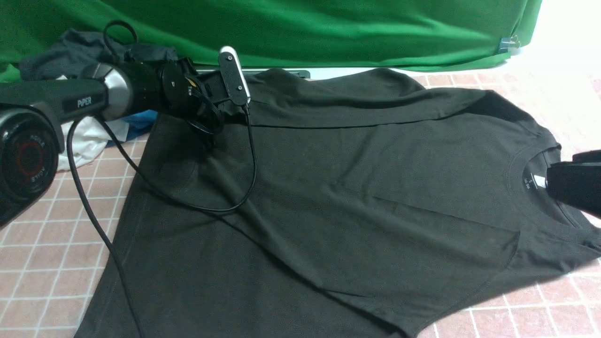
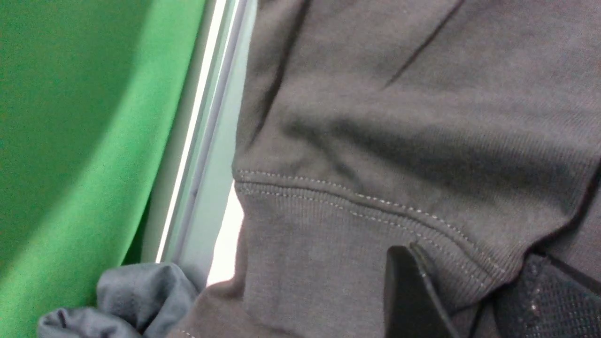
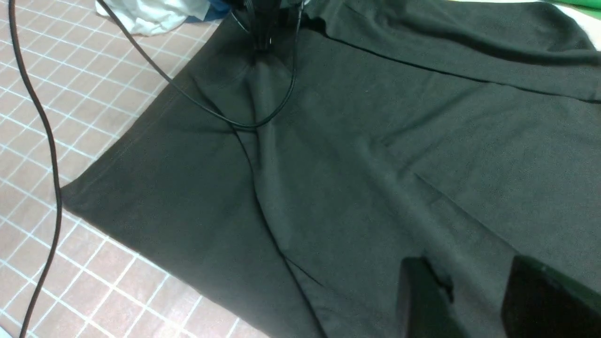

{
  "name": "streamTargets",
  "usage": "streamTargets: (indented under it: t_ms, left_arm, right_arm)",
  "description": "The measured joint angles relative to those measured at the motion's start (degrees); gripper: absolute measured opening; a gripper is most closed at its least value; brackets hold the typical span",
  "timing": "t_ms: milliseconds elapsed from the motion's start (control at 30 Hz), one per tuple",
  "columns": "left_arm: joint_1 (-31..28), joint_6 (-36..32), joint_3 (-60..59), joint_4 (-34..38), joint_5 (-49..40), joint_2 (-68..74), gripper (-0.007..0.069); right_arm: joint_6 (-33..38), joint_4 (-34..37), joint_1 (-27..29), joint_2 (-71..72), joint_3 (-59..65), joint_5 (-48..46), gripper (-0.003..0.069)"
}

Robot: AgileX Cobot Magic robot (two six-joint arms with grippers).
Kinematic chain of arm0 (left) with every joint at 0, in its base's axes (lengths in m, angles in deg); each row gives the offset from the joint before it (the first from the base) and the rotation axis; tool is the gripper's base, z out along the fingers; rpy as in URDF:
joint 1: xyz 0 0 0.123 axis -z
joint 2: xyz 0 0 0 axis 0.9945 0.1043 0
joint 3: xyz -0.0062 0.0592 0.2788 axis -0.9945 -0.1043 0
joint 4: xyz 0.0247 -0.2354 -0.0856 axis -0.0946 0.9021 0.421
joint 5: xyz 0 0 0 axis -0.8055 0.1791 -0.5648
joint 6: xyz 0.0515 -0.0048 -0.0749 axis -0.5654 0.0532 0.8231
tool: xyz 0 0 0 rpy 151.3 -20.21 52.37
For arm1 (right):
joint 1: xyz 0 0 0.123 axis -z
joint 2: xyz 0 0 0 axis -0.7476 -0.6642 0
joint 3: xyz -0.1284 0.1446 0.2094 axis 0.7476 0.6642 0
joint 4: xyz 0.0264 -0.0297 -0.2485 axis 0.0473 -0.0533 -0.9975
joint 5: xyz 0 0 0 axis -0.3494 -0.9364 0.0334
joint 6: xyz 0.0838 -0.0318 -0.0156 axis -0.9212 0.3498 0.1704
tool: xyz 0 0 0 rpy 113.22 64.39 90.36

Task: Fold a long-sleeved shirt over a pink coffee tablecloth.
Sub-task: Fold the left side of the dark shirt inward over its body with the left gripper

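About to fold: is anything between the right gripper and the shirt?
Nothing visible. The right gripper hangs over the shirt, bare fabric between its open jaws; a cable crosses the shirt farther off.

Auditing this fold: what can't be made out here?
- Hold of the left gripper on the black crew-neck long-sleeved shirt: front view, its wrist hides it; left wrist view, bottom edge crops it.
- Print on the white neck label: front view, too small.
- The right gripper: front view, right edge cuts it off.

Green backdrop cloth (image 1: pixel 328 28) hanging behind, heap of garments (image 1: pixel 51 61) (dark grey, white, blue) at far left
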Motion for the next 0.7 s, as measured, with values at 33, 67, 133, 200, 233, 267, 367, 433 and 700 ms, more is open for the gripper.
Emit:
streamTargets:
  t_ms: [33,67,133,200,233,267,367,433,700]
  left_arm:
    - [0.0,0.0,0.0,0.0,0.23,0.0,0.0276]
    - [0.0,0.22,0.0,0.0,0.58,0.07,0.0257]
    - [0.0,0.4,0.0,0.0,0.74,0.18,0.0234]
    - [0.0,0.47,0.0,0.0,0.78,0.23,0.019]
    - [0.0,0.63,0.0,0.0,0.78,0.37,0.0132]
    - [0.0,0.69,0.0,0.0,0.72,0.37,0.0084]
    - [0.0,0.94,0.0,0.0,0.28,0.31,0.0043]
    - [0.0,2.56,0.0,-0.06,-2.2,-0.76,0.0039]
    - [0.0,3.39,-0.05,-0.62,-12.83,-8.04,0.0039]
  right_arm:
    - [0.0,0.0,0.0,0.0,0.0,0.0,0.0239]
    - [0.0,-0.02,0.0,0.0,0.0,0.0,0.0239]
    - [0.0,-0.02,0.0,0.0,0.0,0.0,0.0239]
    - [0.0,-0.02,0.0,0.0,0.0,0.05,0.0239]
    - [-0.06,-0.02,0.0,0.0,0.0,0.05,0.0239]
    - [-0.06,-0.02,0.0,0.0,0.0,0.05,0.0239]
    - [-0.06,-0.02,0.0,0.0,0.0,0.12,0.0239]
    - [-0.06,0.17,0.0,0.0,0.0,0.12,0.0239]
    - [-0.06,0.22,0.0,0.0,0.0,0.16,0.0239]
